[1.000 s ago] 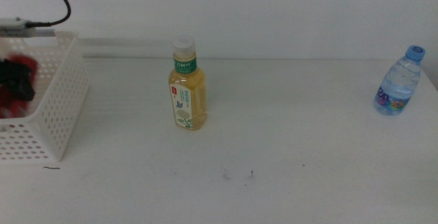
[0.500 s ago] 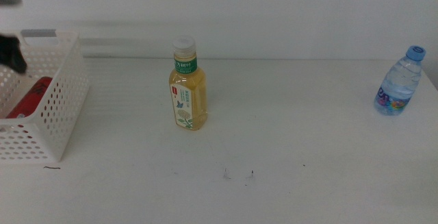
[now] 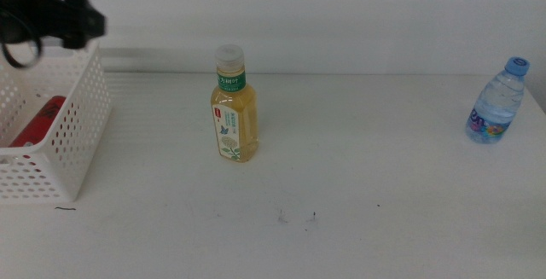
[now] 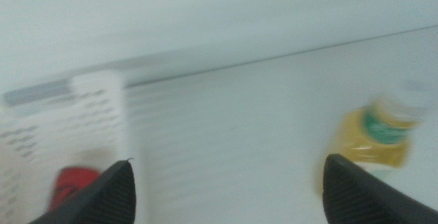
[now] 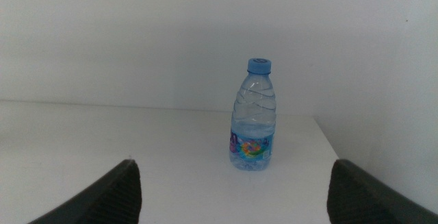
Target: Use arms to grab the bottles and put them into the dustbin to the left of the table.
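Left gripper [image 3: 81,23] now above dustbin [image 3: 81,117], seemingly.

The left gripper [image 3: 72,21] shows at the upper left of the middle view as a dark, blurred shape that reaches toward the right, close to the top edge of the frame. In its own wrist view only the two dark jaw tips are seen, one in each lower corner, set wide apart, with nothing between them [image 4: 226,190]; this picture is also blurred. The right arm does not appear in the middle view. Its right gripper [image 5: 236,193] shows only in the right wrist view, where the two jaws stand far apart in the lower corners and hold nothing.
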Robot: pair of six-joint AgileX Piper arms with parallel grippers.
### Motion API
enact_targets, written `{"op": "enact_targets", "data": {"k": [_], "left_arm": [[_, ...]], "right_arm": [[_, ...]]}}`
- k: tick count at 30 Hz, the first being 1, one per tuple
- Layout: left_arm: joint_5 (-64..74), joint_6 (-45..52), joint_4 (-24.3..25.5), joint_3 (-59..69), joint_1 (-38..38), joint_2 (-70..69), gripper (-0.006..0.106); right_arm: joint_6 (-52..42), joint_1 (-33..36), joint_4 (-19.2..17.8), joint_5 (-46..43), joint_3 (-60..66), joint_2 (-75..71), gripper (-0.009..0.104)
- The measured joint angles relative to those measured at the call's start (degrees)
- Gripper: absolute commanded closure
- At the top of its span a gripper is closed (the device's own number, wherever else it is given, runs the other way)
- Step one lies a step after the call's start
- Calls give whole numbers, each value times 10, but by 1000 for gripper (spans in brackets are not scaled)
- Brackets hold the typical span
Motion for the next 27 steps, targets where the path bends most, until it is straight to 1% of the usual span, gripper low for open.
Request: {"op": "enact_targets", "data": {"k": [5,11,13,17,20,27], "left_arm": [[-74,5,-11,70,-77,-48,7],[-128,36,-13,120,-146,-80,7],[-165,27,10,144,-164,-88,7],[-316,-72,97,237,-198,-116,7],[-410,-128,125,323,-204,-138,7],[-575,-183,164,468,-205,-163,7]], "right_arm": [[0,0,0,0,0,0,3],[0,0,0,0,0,0,3],[0,0,0,0,0,0,3],[0,0,0,0,0,0,3],[0,0,0,0,0,0,3],[0,0,0,0,0,0,3]]}}
